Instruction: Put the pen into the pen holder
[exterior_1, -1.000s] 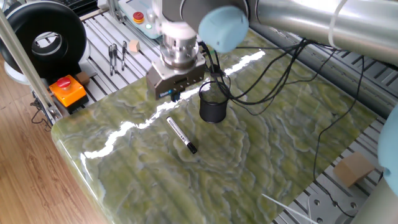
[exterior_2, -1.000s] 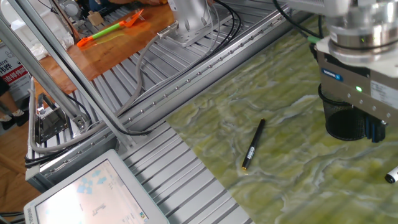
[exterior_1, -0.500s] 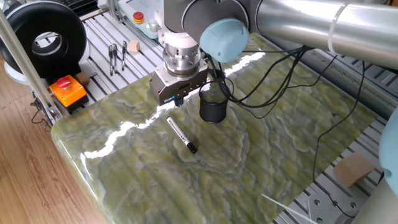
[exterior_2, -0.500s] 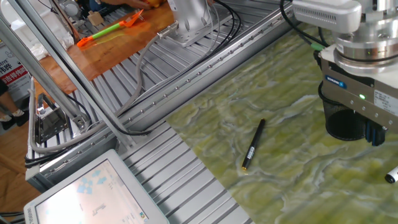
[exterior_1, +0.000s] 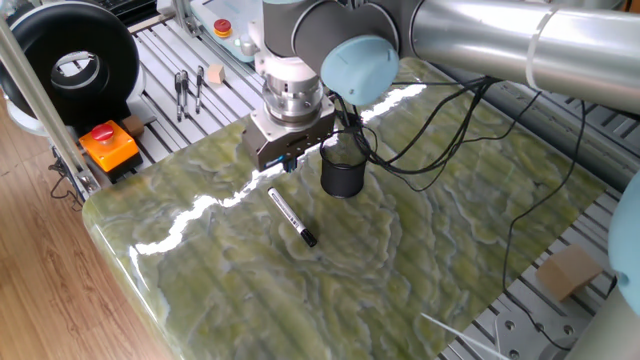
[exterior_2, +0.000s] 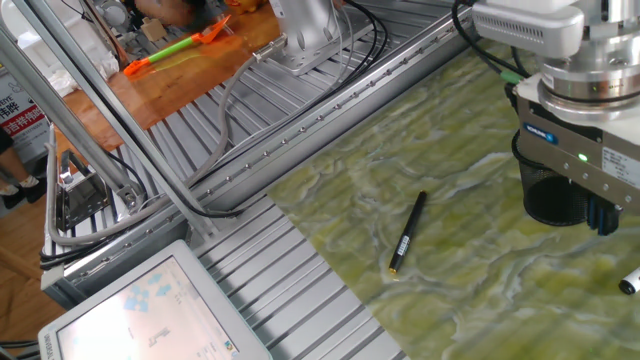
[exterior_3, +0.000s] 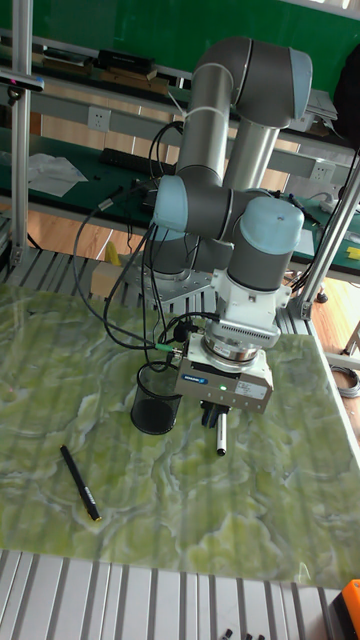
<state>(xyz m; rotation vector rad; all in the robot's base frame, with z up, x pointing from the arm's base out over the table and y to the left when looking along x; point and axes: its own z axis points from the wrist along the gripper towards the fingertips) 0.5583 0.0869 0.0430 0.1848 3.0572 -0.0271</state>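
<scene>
Tall fixed view: pincer (exterior_3: 212, 411) hides most of the pen (exterior_3: 221, 434).

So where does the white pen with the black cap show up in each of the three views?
One fixed view: the pen lies flat on the marble, just in front of the gripper, black cap toward the camera.
The other fixed view: only its tip shows at the right edge; the dark pen mid-table is a different one.
Tall fixed view: mostly hidden, one end pokes out below the gripper.
Shared landmark: the pen holder, beside the pen in every view.
</scene>
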